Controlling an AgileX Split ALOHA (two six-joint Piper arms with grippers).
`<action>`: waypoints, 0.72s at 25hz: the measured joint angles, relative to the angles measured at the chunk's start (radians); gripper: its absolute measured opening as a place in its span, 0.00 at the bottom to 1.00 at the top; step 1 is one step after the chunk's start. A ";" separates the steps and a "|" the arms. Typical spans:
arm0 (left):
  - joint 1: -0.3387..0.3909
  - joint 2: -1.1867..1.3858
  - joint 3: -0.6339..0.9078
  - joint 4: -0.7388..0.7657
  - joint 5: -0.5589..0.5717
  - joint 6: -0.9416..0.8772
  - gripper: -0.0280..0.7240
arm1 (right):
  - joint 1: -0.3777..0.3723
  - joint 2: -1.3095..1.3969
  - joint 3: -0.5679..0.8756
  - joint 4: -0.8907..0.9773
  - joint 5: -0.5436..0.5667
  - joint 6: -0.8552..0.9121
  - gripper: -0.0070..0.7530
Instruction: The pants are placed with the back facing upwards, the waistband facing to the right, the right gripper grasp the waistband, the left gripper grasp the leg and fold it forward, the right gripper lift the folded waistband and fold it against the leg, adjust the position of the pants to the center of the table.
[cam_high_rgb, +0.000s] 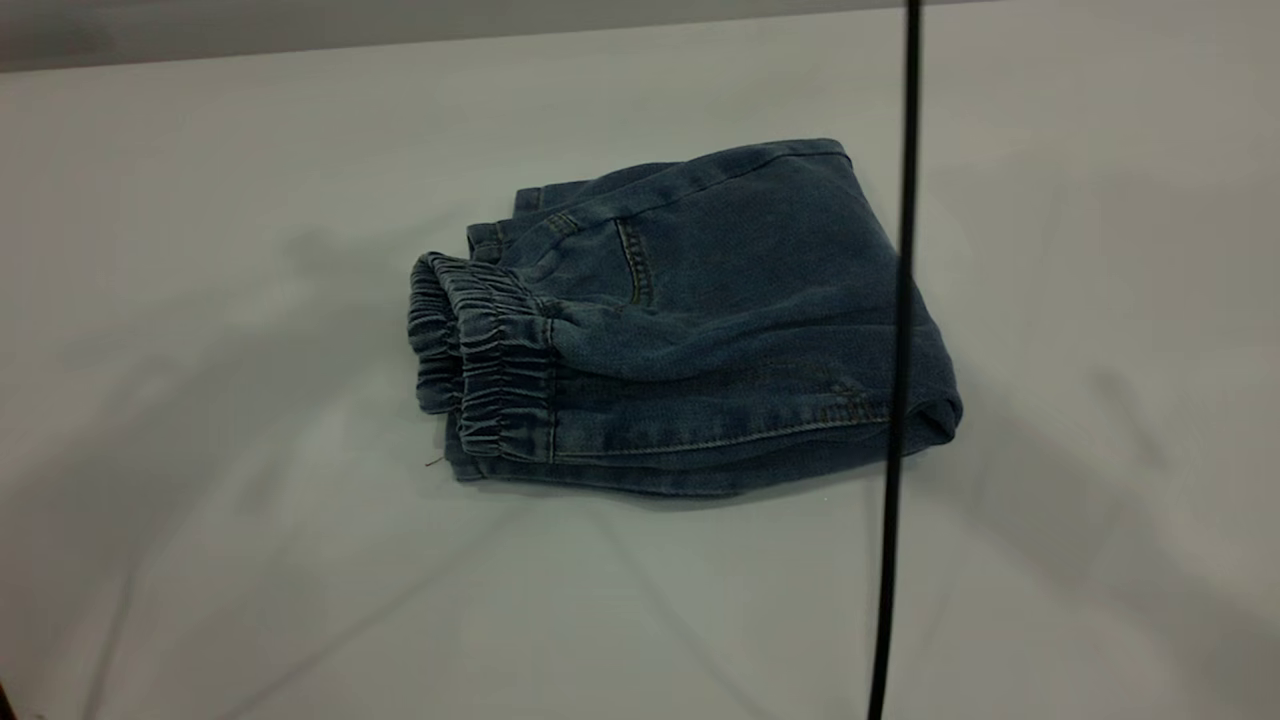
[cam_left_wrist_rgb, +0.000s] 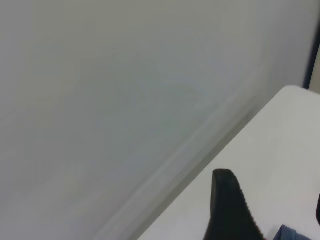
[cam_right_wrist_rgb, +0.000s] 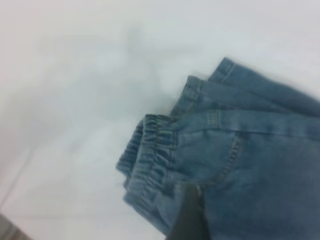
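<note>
The pants (cam_high_rgb: 720, 320) are lying folded in a compact bundle near the middle of the table (cam_high_rgb: 250, 560), waistband (cam_high_rgb: 480, 365) pointing left. A black cable (cam_high_rgb: 900, 400) is crossing their right side. Both grippers are partly open.

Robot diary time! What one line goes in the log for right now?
pants: folded, lying on table | waistband: at left end | left gripper: away from pants | right gripper: above pants

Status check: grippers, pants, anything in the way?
Left gripper up off the table, right gripper above the pants. Pants folded, waistband on top. Black cable hangs across the view.
</note>
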 joint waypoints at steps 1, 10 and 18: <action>0.000 -0.015 0.000 0.000 0.010 0.000 0.55 | 0.000 -0.028 0.000 -0.004 0.024 -0.030 0.69; 0.000 -0.152 0.000 0.006 0.082 0.003 0.55 | 0.000 -0.299 0.000 -0.019 0.235 -0.089 0.66; 0.000 -0.301 0.000 0.115 0.198 -0.066 0.55 | 0.000 -0.540 0.019 -0.019 0.249 -0.088 0.63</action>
